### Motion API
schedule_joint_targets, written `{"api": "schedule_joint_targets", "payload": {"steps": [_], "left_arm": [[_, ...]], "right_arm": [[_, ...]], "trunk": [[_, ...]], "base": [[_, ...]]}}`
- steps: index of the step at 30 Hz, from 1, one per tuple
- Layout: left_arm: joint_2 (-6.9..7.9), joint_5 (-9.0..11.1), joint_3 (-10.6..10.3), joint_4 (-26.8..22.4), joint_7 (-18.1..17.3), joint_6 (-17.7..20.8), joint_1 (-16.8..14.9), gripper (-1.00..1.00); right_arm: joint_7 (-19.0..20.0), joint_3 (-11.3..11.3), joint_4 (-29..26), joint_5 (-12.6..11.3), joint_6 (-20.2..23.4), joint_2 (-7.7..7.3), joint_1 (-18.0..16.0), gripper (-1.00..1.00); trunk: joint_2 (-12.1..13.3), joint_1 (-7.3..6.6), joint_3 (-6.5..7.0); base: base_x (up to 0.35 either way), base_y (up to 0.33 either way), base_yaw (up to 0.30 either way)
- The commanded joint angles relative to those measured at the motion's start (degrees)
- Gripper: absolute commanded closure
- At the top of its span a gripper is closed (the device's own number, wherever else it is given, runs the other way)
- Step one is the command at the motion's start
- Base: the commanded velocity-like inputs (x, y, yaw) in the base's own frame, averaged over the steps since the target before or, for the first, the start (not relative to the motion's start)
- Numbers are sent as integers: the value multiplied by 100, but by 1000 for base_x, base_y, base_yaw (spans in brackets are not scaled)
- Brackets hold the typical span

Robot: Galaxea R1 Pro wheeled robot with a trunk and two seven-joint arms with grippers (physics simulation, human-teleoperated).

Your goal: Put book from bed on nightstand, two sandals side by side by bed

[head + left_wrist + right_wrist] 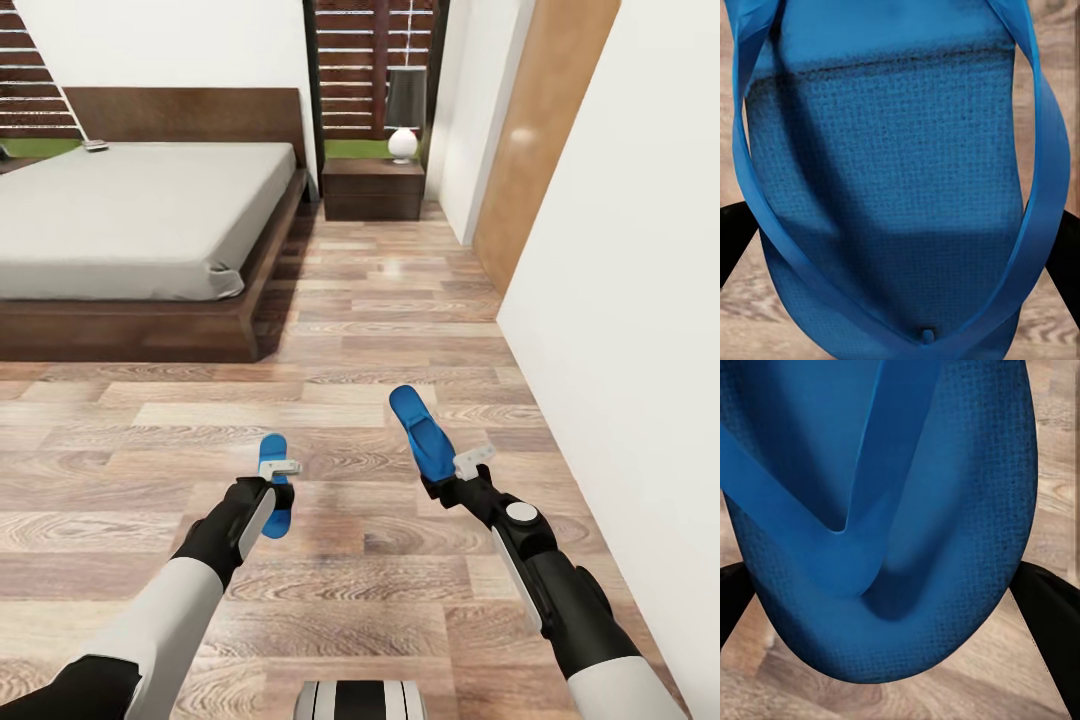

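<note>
Between the left jaws (272,488) sits a bright blue foam flip-flop sandal (274,482), clamped across its width and held clear of the brown wood-plank floor (380,300); in the left wrist view its woven-textured footbed (900,187) runs out ahead of the jaws with the thin blue strap (1039,195) looping around it, the black fingers (735,240) pressing in at either edge. Judged by its look, this sandal is light, soft and a little springy, so a hold across the sole's narrow middle, clear of the floppy strap, seems safest. The right jaws (447,478) grip the second blue flip-flop sandal (420,430) the same way, its length pointing forward and away from them; the right wrist view shows its Y-shaped strap (862,510) meeting the sole just beyond the jaws. No brand, label or lettering is readable on either sandal. Well ahead of the left jaws stands the low bed with dark brown wooden frame and pale grey mattress (130,215), and a small thin object that may be the book (96,146) lies near its headboard. Far ahead of the right jaws is the reddish-brown wooden nightstand (372,190), carrying a dark-shaded lamp with a white base (404,115).
</note>
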Motion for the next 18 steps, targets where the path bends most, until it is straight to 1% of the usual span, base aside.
{"api": "schedule_joint_targets", "payload": {"steps": [1,18], "left_arm": [[3,63,-22,-7,49,20,-1,100],[-2,63,-22,-7,44,12,-1,100]], "right_arm": [[33,4,-9,61,26,-3,-3,100],[33,7,-9,60,37,-3,-4,100]], "trunk": [[0,-3,18],[23,-47,395]], "base": [[0,0,0],[0,0,0]]}}
